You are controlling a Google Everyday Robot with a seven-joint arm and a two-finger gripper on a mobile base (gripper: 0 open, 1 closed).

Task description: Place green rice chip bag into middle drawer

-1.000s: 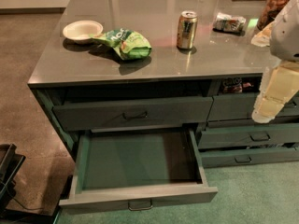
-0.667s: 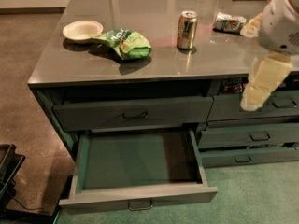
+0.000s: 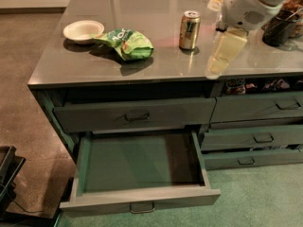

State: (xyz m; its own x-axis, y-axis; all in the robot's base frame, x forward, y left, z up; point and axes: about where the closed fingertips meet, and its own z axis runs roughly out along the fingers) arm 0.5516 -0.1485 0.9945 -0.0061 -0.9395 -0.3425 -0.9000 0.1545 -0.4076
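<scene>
One claw [image 3: 225,53]: it hangs over the front edge of the counter [image 3: 142,4], just right of the can [image 3: 189,30]. A second ago it was lower and further right, in front of the side drawers [image 3: 255,138]. It stands wide open, and we see nothing in its hold.
The green rice chip bag [image 3: 125,44]: it lies where it lay, on the counter just beside the bowl [image 3: 83,30] and well left of the claw.
The middle drawer [image 3: 137,164]: pulled out as before, with its green inside bare.
Meaning for the task: we judge the reach toward the bag has begun. The grasp, lift and drop into the drawer all remain.
Risk: the can stands between claw and bag, so we would pass above it.
</scene>
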